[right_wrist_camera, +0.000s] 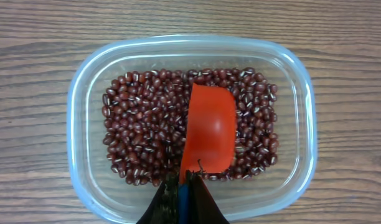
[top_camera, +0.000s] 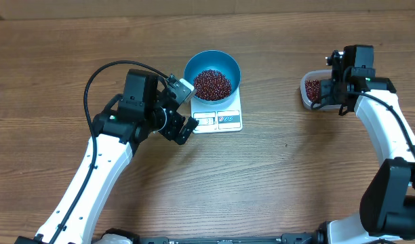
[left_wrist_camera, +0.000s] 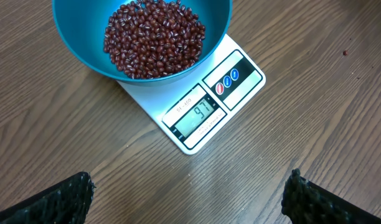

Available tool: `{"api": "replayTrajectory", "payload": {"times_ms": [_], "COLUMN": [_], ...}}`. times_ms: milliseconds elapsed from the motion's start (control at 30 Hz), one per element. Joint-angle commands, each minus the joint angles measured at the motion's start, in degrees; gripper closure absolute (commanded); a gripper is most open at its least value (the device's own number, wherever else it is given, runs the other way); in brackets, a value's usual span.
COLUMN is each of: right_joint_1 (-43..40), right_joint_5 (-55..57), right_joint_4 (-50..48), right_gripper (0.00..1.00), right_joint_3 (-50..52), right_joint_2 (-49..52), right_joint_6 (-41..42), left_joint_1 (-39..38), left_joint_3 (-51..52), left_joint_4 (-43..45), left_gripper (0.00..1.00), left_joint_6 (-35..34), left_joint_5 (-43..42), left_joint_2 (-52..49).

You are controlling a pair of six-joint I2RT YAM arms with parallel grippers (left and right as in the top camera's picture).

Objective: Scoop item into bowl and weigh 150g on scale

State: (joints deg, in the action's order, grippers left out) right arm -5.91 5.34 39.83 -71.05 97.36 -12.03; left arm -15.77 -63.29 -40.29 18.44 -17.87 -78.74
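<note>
The right gripper [right_wrist_camera: 183, 186] is clenched on the handle of a red scoop [right_wrist_camera: 209, 130]. The scoop is down in the clear tub [right_wrist_camera: 78, 99] among the beans [right_wrist_camera: 141, 124], at the right side of the bench [top_camera: 72, 41]. The scoop looks empty. To scoop well, I think it should push its front edge low under the beans, go forward, then tip up level so nothing rolls off. A small load is better than a big one. The blue bowl [top_camera: 212, 59] has a good heap of beans in it, and the display [left_wrist_camera: 200, 115] on the scale [top_camera: 218, 120] looks like it reads 97. So there is some way to go, but not a lot. The bowl sits on the scale in the middle of the bench, well apart from the tub. The left gripper [top_camera: 185, 108] is released, wide open and holding nothing, just beside the left edge of the scale. In the right wrist view the scoop's long side runs up and down, a little tilted, across the short way of the tub. Its handle points back at the gripper. Its wide end points away, toward the far wall of the tub.
</note>
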Motion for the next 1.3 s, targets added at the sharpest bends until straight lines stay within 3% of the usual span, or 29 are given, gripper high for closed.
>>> {"api": "replayTrajectory", "payload": {"times_ms": [0,567,1033,1267], "right_joint_1": [-0.2,-0.7,-9.4,-10.0], "right_joint_5": [-1.9,-8.7,-24.0,-25.1], "right_joint_4": [0.3,1.1,2.2,2.7], "right_gripper": [0.97,0.96,0.96,0.96], "right_joint_3": [-0.9,-0.9,-0.9,-0.9], "right_joint_2": [0.6,0.7,0.8,1.2], "right_joint_6": [0.2,1.8,4.9,6.3], "left_joint_1": [-0.4,-0.4,-0.4,-0.4], "left_joint_3": [0.1,0.1,0.1,0.1], "left_joint_4": [0.0,0.0,0.0,0.0], "left_gripper": [0.00,0.00,0.00,0.00], "left_joint_6": [1.1,1.1,1.1,1.1], "left_joint_5": [-1.0,-1.0,-1.0,-1.0], "left_joint_2": [0.9,0.9,0.9,0.9]}}
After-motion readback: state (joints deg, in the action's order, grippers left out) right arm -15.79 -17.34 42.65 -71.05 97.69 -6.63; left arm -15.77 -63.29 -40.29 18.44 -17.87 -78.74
